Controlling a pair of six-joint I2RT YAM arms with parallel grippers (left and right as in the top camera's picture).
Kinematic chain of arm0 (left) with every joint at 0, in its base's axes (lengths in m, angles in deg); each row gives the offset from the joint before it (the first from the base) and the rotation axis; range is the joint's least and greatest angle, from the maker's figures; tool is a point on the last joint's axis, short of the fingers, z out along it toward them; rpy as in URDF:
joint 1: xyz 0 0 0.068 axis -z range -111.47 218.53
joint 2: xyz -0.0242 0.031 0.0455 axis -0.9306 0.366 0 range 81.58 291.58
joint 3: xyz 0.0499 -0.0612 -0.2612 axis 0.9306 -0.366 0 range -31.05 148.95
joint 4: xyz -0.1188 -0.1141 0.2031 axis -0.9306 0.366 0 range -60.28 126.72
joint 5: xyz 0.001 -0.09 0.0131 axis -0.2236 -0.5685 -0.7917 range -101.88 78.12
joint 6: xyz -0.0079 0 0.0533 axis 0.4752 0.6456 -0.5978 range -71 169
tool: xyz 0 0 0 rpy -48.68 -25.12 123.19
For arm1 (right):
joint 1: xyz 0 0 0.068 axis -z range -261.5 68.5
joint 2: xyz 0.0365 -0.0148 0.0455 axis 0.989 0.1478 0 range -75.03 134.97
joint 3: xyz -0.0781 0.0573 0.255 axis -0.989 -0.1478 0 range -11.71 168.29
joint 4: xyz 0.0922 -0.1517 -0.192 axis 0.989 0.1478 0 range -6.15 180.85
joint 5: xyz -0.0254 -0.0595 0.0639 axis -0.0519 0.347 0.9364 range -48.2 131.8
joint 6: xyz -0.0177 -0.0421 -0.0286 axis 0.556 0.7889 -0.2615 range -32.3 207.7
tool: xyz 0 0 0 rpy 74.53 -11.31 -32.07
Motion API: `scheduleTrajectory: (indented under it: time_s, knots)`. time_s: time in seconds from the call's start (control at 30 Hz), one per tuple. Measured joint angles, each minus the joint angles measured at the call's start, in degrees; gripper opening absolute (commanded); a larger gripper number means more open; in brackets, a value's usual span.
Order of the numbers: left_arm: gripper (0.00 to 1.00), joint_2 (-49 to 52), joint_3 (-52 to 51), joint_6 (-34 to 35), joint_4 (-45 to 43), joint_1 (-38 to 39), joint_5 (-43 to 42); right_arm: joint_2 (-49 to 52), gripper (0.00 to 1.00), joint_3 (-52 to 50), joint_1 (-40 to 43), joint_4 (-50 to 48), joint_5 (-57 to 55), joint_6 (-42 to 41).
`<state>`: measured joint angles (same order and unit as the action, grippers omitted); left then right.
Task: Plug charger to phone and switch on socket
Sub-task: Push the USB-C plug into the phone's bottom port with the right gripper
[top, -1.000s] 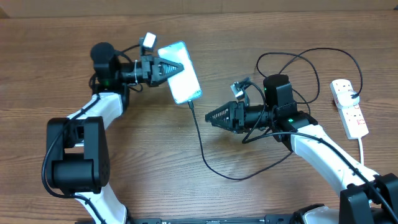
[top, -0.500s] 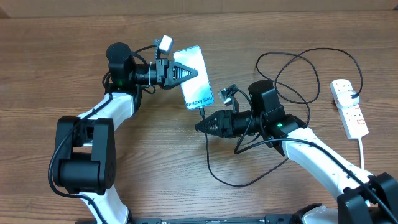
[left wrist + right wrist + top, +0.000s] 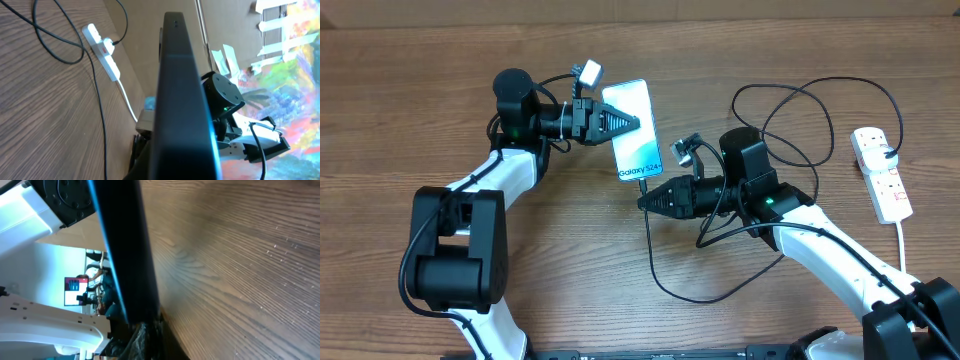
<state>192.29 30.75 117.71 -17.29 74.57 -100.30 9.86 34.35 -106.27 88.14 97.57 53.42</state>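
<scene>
step in hand, by judgement: seating the charger (image 3: pixel 651 250) plug in the phone (image 3: pixel 640 155).

found the phone held clear of the table (image 3: pixel 580 300), tilted, pinched at one long edge by the left gripper (image 3: pixel 632 122). seen edge-on in both wrist views.

found the right gripper (image 3: pixel 643 203) just below the phone's bottom edge, tip at the spot where the cable meets the port. cannot tell whether pressed together on the plug or merely beside it: too dark and close in the right wrist view. cannot tell either whether the plug is fully home.

to do it well:
- push along the phone's long axis, never across it.
- brace with a firm left pinch, to stop the phone swivelling under the push.
- go slow; stop at hard resistance and realign rather than force.
- leave slack in the loop below, no tug on the port.

noted the socket (image 3: pixel 882 172) well apart, near the table's right edge, with neither gripper near it. probably a job for the right arm afterward.
</scene>
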Motion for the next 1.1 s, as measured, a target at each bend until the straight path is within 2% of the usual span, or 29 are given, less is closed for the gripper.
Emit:
scheduleTrajectory:
  time_s: [1.1]
  knots:
    - [0.04, 0.00, -5.64, 0.13, -2.99, 1.38, 3.56, 0.04, 0.05, -0.55, -0.48, 1.46, 0.96, 1.16]
